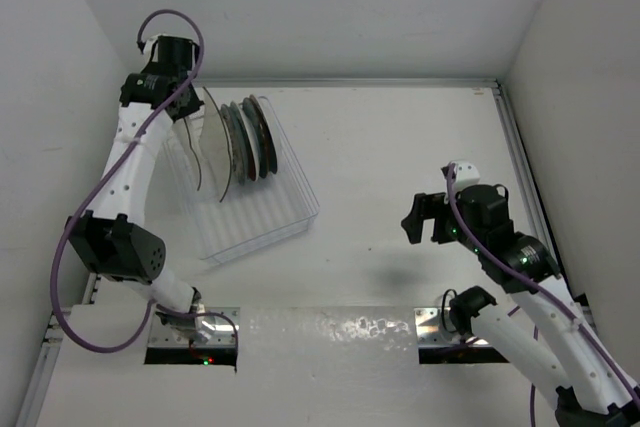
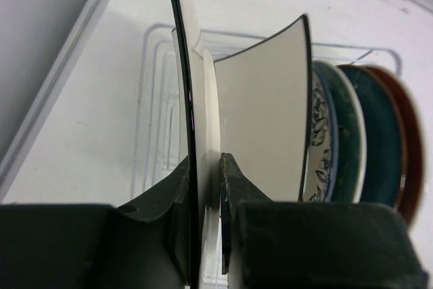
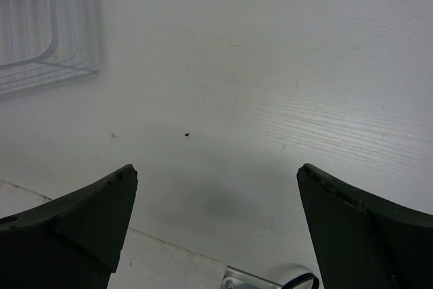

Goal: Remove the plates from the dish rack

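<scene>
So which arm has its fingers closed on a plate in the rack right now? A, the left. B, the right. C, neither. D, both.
A: the left fingers pinch the rim of a cream plate standing in the dish rack, while the right fingers gape over the table.

light: bright, even | shadow: soft blot on table (image 3: 216, 201) | blur: red plate (image 2: 408, 147) — left wrist view

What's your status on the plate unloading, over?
Left gripper shut on cream plate, upright in dish rack. Right gripper open above table. Another cream plate stands right beside it, round plates beyond; nothing else in the way.
</scene>
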### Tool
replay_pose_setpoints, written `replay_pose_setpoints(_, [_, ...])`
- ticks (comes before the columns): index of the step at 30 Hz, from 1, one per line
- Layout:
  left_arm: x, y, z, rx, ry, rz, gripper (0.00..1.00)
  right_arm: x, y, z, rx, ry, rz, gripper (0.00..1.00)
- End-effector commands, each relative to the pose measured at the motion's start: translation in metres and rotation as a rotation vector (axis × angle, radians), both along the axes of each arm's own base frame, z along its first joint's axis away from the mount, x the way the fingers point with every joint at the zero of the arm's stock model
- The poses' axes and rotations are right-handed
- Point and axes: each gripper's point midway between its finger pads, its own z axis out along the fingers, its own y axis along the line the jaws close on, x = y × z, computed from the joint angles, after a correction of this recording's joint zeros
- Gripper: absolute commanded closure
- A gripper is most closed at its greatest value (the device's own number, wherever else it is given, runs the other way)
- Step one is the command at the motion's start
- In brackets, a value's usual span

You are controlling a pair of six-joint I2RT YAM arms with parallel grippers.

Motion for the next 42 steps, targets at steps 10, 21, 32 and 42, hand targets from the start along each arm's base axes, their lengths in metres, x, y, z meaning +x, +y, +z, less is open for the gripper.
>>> replay_pose_setpoints(10, [0.0, -0.008, 0.119, 0.089, -0.227, -0.098, 1.0, 0.016, 0.014, 0.024, 0.061, -0.053, 0.012, 0.01])
replay_pose_setpoints(21, [-0.007, -0.09, 0.167, 0.132, -0.359, -0.396, 1.0, 0.017, 0.008, 0.024, 0.028, -0.054, -0.004, 0.01])
replay_pose_setpoints(32, [-0.029, -0.133, 0.213, 0.218, -0.505, -0.516, 1.0, 0.028, 0.01, 0.039, 0.078, -0.066, -0.072, 0.01])
replay_pose_setpoints(42, [-0.057, -0.231, 0.238, 0.602, -0.67, -0.815, 1.0, 0.052, 0.008, 0.09, 0.172, -0.116, -0.196, 0.01])
